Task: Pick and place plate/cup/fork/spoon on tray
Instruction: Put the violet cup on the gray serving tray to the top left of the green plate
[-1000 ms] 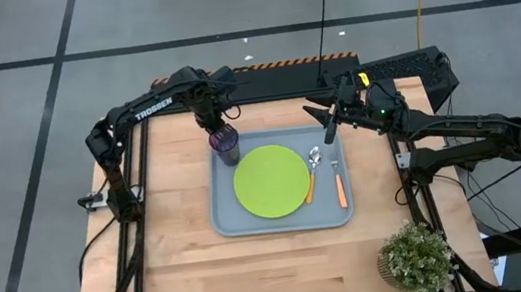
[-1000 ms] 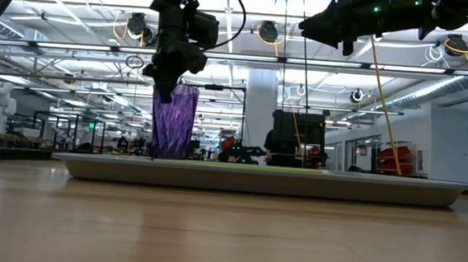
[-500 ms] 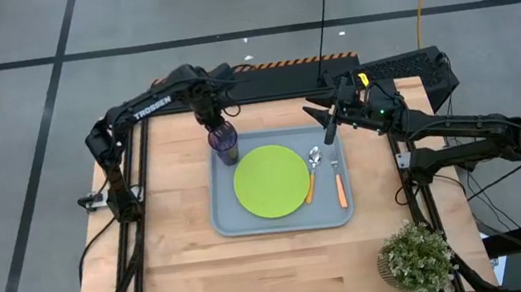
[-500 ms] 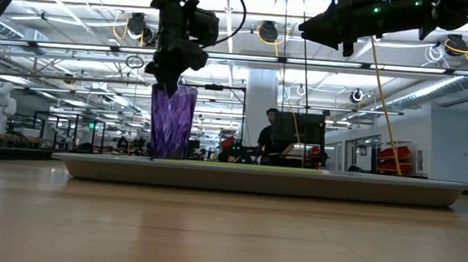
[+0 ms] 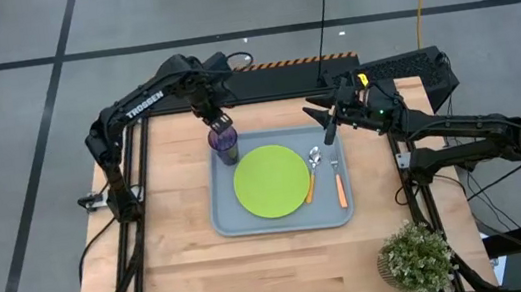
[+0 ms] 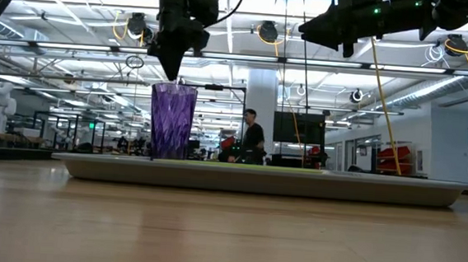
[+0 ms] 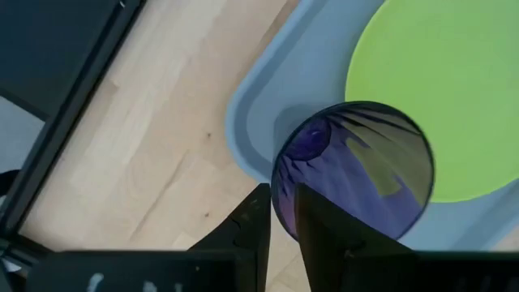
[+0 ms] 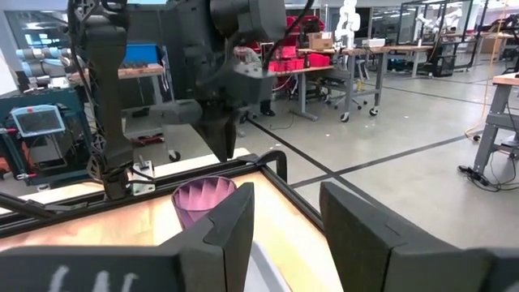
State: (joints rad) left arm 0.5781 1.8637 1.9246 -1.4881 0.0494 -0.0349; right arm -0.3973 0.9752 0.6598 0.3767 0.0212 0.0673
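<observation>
The purple cup [image 5: 225,143] stands upright on its base in the far left corner of the grey-blue tray [image 5: 230,221]. My left gripper [image 6: 172,70] points down just above the cup's rim, clear of it, its fingers [image 7: 255,223] a narrow gap apart. The green plate [image 5: 271,180] lies flat in the tray's middle. To its right lie the spoon [image 5: 312,169] and then the fork [image 5: 338,184]. My right gripper [image 5: 318,124] hangs level over the tray's far right corner, open and empty.
A potted plant [image 5: 417,259] stands at the table's near right corner. Bare wood lies left of the tray and along the near edge. A person [image 6: 252,136] shows in the room behind the table.
My left gripper has risen straight up off the cup's rim and let it go. The cup, leaning a little a second ago, now stands upright on the tray, free of the fingers.
</observation>
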